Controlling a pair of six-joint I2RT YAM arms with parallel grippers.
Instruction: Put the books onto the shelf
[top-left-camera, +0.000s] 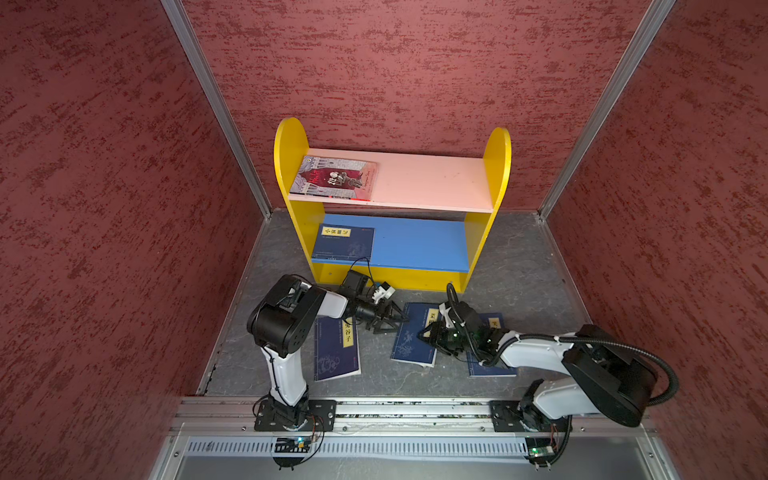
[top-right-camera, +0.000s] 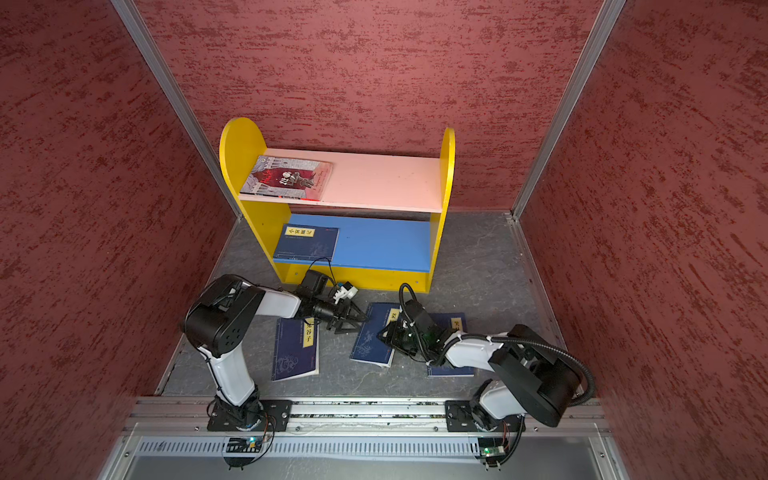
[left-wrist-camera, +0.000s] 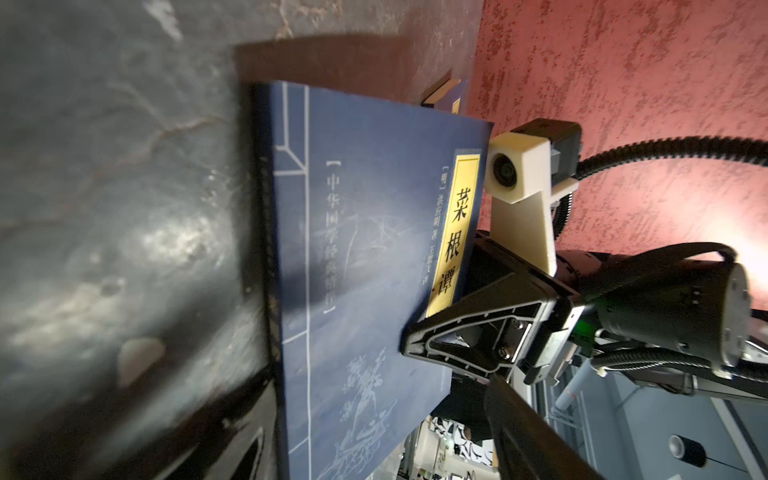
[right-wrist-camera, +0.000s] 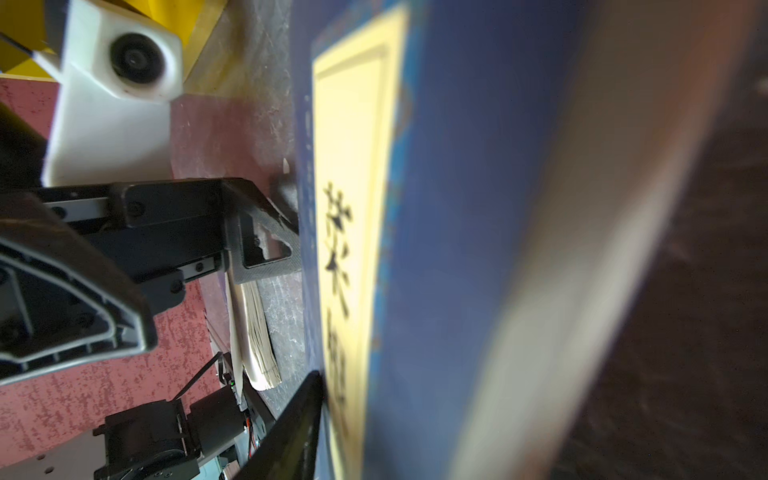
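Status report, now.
Left jaws open at middle book. Right jaws around its other edge, grip unclear. Two shelved, three on tabletop. Shelf's right half free.

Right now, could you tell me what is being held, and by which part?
It cannot be told: fingers of the right gripper sit at the yellow-label edge of the middle navy blue paperback, grip unclear. The left gripper holds nothing.

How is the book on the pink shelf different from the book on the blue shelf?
The red-and-grey illustrated book lies on the pale pink upper board, while the navy blue book with a yellow title label lies on the blue lower board. The red-and-grey book's cover shows a drawing; the navy blue book's is mostly plain. Both lie flat, cover up, at the end beside the same yellow round-topped side panel.
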